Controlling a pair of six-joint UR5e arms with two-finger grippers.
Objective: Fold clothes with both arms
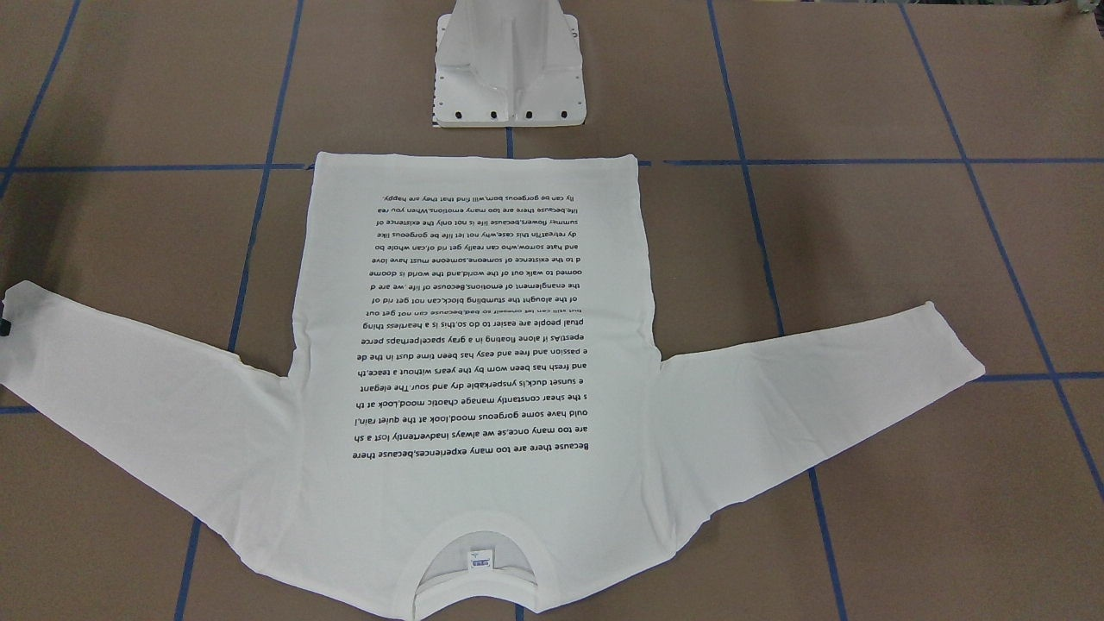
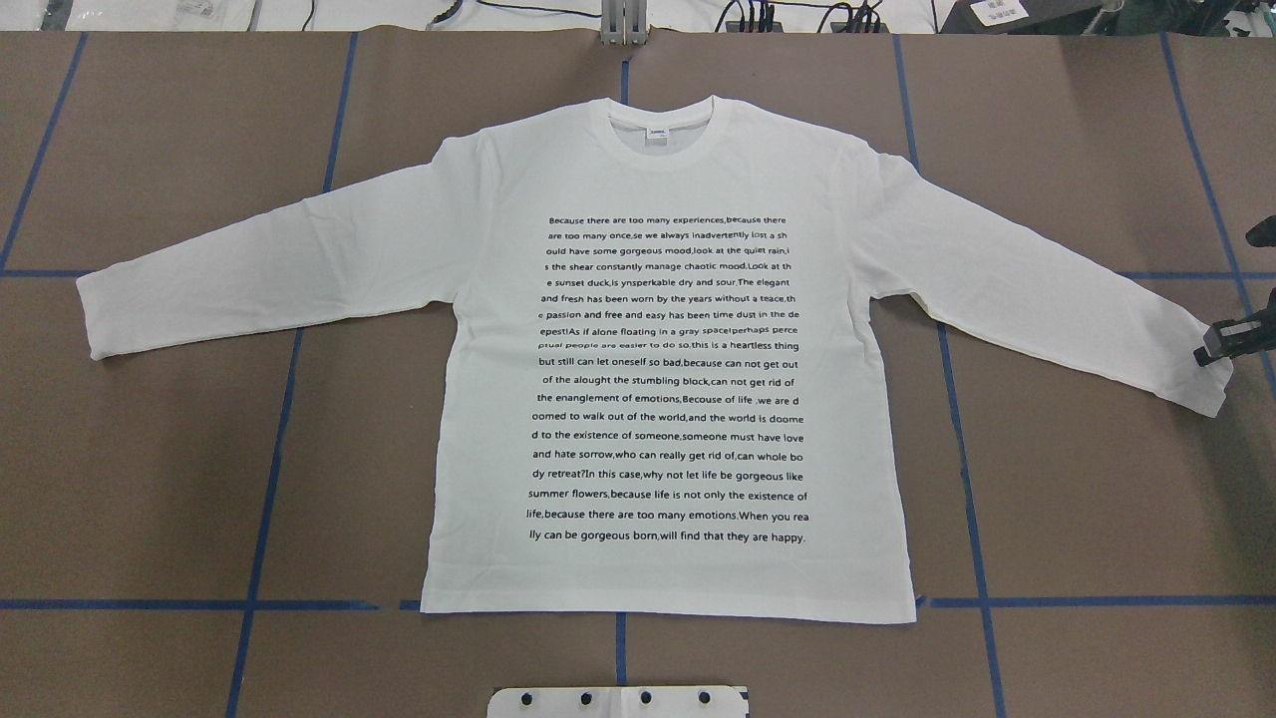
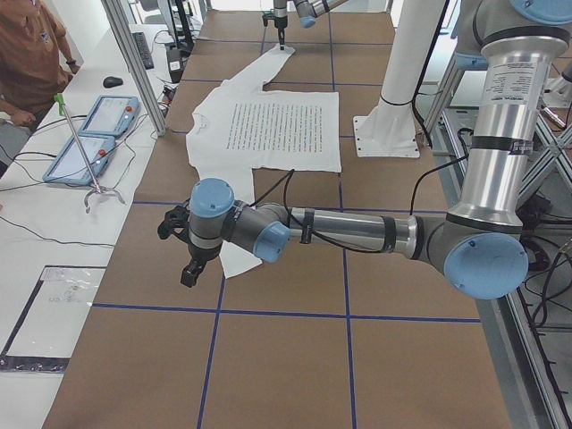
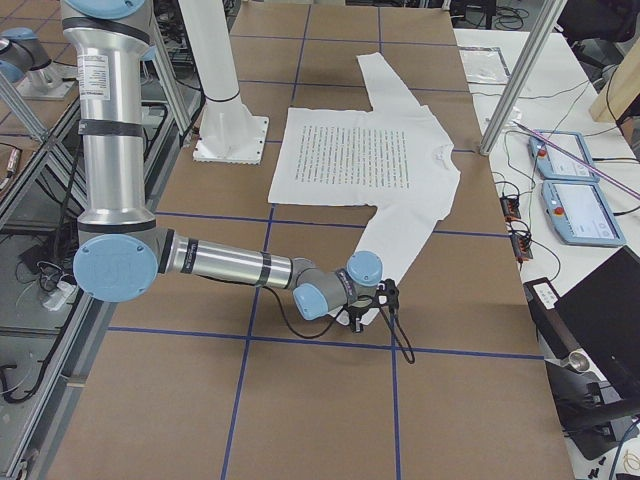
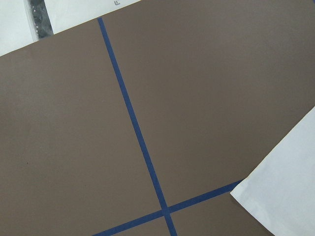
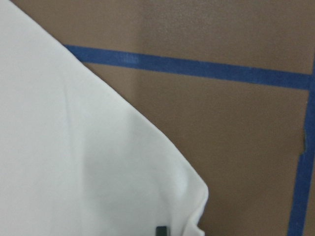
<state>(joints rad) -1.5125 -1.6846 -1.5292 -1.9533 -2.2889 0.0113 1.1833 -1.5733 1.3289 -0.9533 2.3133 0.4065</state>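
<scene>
T-shirt (image 2: 668,179), white and long-sleeved, lies flat in the middle of the worktop (image 2: 150,479), print side up. Its hem faces the white pedestal base (image 1: 509,78), close to it but apart. Its ribbed collar (image 2: 666,125) (a small blue-white label shows inside) points to the opposite edge. Both sleeves are spread out, slanting toward the worktop's two ends. The block of black text (image 2: 668,379) covers the front from chest to near the hem.

The right hand (image 2: 1221,344) is at the cuff of the right sleeve (image 2: 1047,289), near the worktop's right end. Its wrist view shows the cuff corner close up with one dark fingertip (image 6: 161,230) at the cloth's edge. The fingers are closing on the fabric.

The left hand (image 3: 186,255) hangs near the cuff of the left sleeve (image 2: 259,269) at the other end. It shows only from the side, but it is spread wide open. Its wrist view shows a corner of cloth beside crossing blue tape lines (image 5: 133,128).
</scene>
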